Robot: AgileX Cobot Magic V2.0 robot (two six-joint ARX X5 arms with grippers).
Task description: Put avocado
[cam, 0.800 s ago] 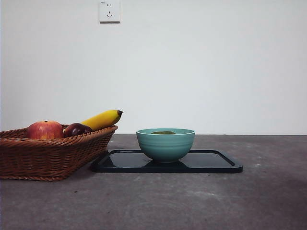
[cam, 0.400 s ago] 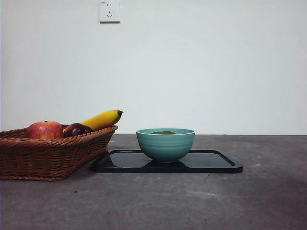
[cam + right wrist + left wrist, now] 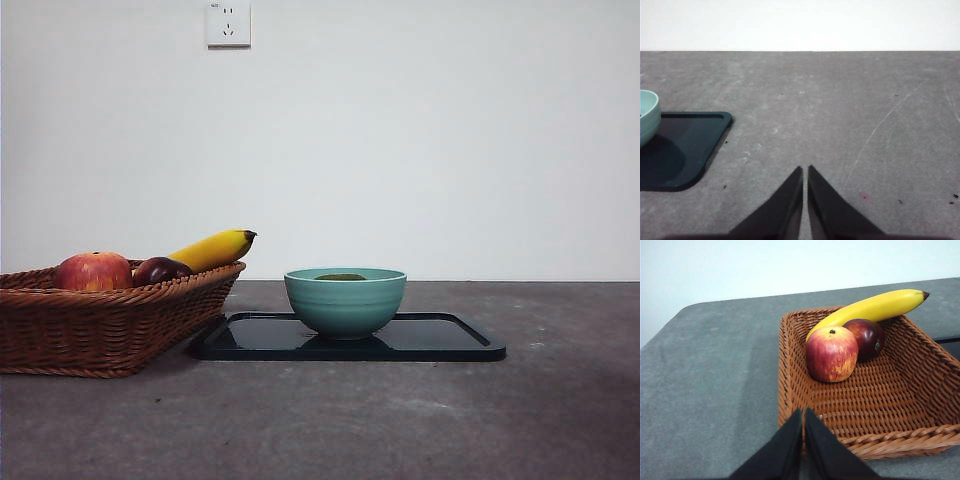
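- Avocado is seen only as a dark green sliver just above the rim of the bowl; it lies inside the bowl, most of it hidden by the wall.
- Bowl is teal, upright, set on the middle of the tray.
- Tray is black, flat, glossy, laid on the grey table; one rounded corner of it and an edge of the bowl are also caught in the right wrist view.
- Basket is wicker, placed just left of the tray; whether the two touch cannot be told.
- In the basket, an apple is red-yellow, with a plum touching it on one side.
- Banana is laid along the far basket wall behind both fruits, its dark tip past the rim.
- Left gripper is held over the table just outside the near rim of the basket, jaws pressed together, nothing between them.
- Right gripper is held above bare table, well apart from the tray corner, jaws pressed together, nothing held.
- Neither arm is seen in the front view.
- A wall socket is fixed high on the white wall.
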